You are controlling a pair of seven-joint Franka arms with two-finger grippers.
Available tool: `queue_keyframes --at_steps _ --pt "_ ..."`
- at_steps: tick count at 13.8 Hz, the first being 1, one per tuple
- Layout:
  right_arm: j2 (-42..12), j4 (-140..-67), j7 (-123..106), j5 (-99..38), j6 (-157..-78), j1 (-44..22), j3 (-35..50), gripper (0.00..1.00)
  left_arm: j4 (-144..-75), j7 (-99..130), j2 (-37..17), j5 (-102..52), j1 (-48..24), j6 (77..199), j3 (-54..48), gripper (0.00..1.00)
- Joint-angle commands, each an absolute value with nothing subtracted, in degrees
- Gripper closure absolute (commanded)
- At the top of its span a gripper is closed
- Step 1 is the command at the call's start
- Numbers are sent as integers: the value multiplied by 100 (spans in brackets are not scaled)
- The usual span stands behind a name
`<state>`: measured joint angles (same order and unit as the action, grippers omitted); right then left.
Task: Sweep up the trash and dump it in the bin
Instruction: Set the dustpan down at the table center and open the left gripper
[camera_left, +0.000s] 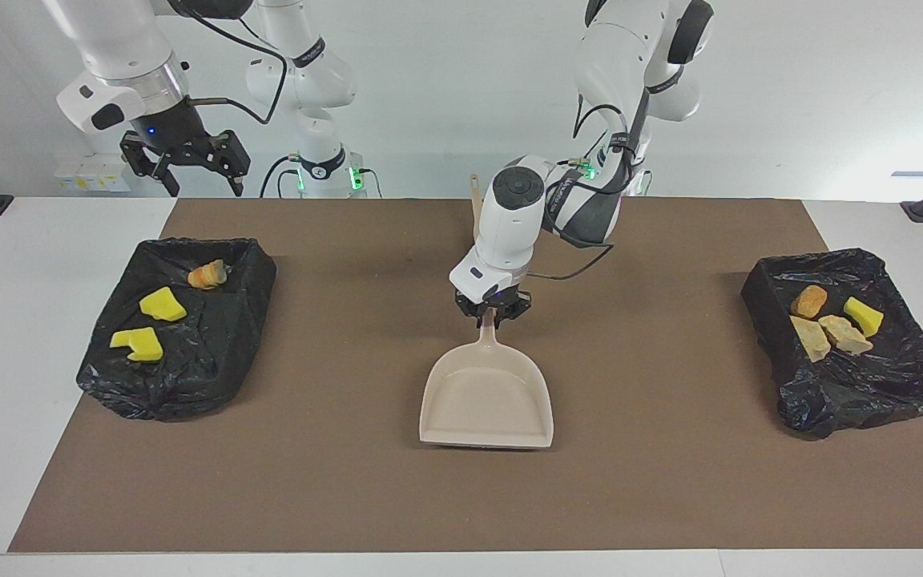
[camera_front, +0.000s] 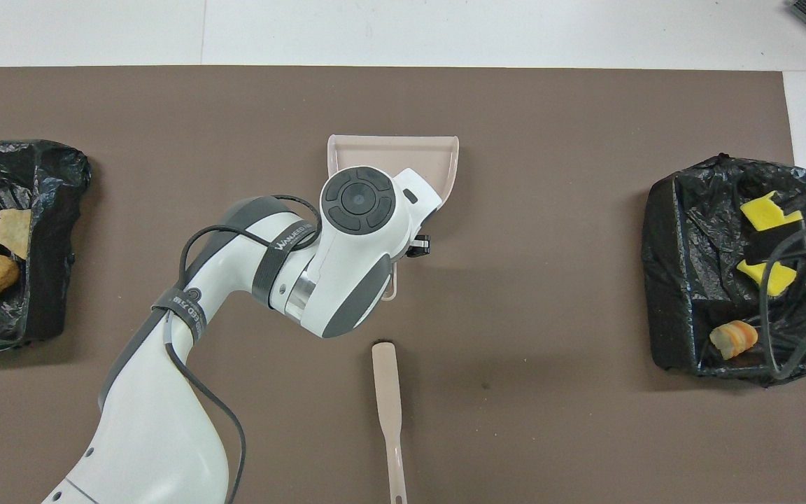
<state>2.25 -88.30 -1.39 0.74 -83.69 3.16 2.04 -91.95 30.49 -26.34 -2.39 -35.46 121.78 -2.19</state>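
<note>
Nearest the robots, your brush (camera_front: 389, 406) lies untouched on the brown mat (camera_left: 333, 497). Just past it, your left gripper (camera_left: 492, 315) is pinched shut on the handle of the dustpan (camera_left: 485, 401) — the pan is empty, held just above mid-table. All the trash is already in the two black-lined bins: four pieces in the bin (camera_left: 902, 385) at the left arm's end, three in the bin (camera_left: 181, 385) at the right arm's end. The right gripper (camera_left: 181, 164) waits with fingers spread, raised by that bin. It looks like wrap-up — next you'd set the pan down, let go of the handle and lift clear.
</note>
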Motion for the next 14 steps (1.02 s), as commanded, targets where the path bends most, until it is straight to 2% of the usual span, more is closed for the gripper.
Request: queue_keyframes --at_steps 1,2,3,6,7,8,10,12,14 --pt "334 -8965 -97 -9 -8490 299 167 0 -9316 3085 -2637 -290 -3463 12313 -193 100" --pt "334 -8965 -97 -9 -8490 299 167 0 -9325 3085 -2628 -290 -3463 12279 -193 99" --pt "334 -8965 -97 -9 -8490 299 176 0 -9334 3094 -2628 -325 -3437 12322 -193 86" --pt "334 -8965 -97 -9 -8490 299 167 0 -9413 3085 -2628 -334 -3349 12314 -193 77" --pt "334 -8965 -97 -9 -8490 299 167 0 -9413 3076 -2628 -334 -3331 12313 -193 69" --pt "334 -8965 -97 -9 -8490 299 176 0 -9413 3067 -2628 -343 -3253 12305 -202 65" --pt "334 -8965 -97 -9 -8490 299 167 0 -9413 3050 -2593 -360 -3226 12252 -202 62" --pt "334 -8965 -97 -9 -8490 299 167 0 -9404 3076 -2549 -369 -3173 12243 -202 53" --pt "334 -8965 -97 -9 -8490 299 176 0 -9378 3076 -2479 -369 -3173 12199 -176 51"
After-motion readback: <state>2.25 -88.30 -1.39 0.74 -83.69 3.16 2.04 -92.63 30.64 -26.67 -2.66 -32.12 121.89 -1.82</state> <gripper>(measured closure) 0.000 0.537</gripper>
